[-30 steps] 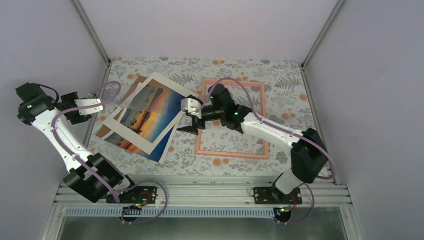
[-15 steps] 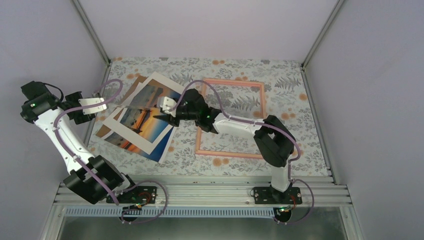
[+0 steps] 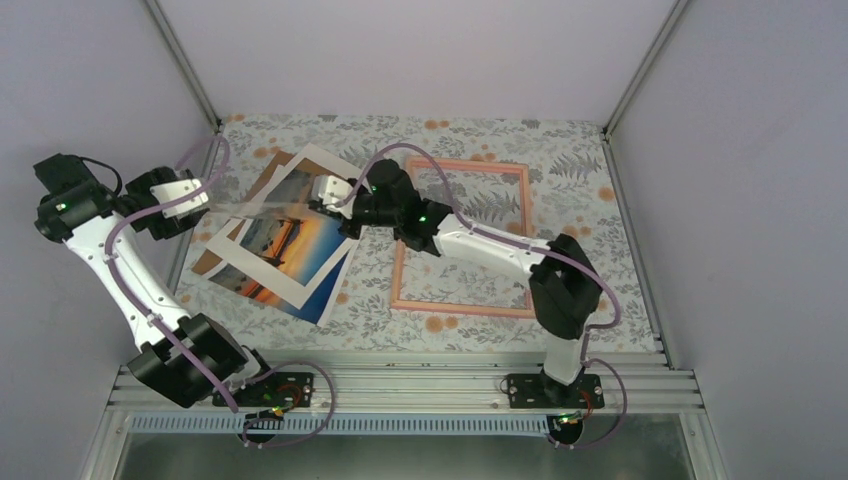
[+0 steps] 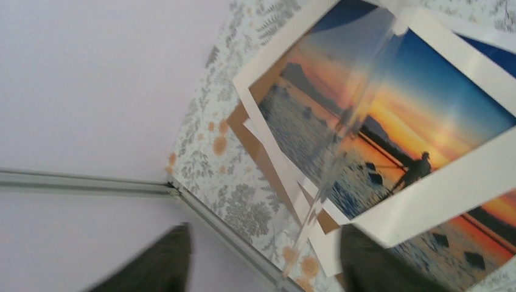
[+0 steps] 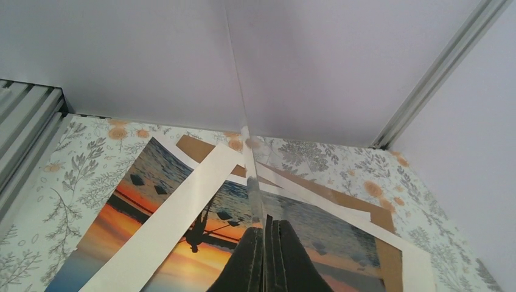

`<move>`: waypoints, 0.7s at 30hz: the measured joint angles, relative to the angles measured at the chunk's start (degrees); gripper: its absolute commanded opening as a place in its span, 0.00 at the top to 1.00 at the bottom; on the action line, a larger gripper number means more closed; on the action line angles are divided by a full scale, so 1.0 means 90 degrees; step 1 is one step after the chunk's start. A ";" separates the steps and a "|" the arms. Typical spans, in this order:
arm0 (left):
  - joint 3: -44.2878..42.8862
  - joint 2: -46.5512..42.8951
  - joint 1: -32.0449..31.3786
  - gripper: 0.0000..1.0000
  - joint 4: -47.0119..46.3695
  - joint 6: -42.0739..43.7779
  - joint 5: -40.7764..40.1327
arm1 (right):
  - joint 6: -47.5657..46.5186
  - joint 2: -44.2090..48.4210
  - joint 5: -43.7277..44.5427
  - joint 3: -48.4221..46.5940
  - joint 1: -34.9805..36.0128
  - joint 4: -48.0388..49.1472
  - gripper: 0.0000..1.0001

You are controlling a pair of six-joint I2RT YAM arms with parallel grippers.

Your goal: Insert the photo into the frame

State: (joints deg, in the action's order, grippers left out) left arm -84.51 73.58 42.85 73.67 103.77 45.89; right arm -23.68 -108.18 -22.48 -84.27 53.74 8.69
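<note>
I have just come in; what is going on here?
The right hand is shut on the edge of a clear pane, holding it on edge above the pile. The left hand is open, a finger on each side of the pane's other end. The photo lies in that pile; the pink frame lies beside it, nothing inside.

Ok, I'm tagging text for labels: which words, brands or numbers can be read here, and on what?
None can be read. The photo shows only a sunset scene; the frame, the white mat, the clear pane in the right gripper and the floral table cover bear no lettering.
</note>
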 measured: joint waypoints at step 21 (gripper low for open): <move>0.1739 -0.0357 -0.0916 0.00 0.0206 -0.0925 0.1661 | -0.1260 0.3092 -0.0748 0.2127 -0.1955 -0.1498 0.96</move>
State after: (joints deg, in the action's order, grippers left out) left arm -68.86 70.37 34.61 75.53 95.44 60.84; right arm -35.03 -80.36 -29.21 -65.12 36.14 -4.80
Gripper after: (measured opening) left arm 0.998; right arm 0.037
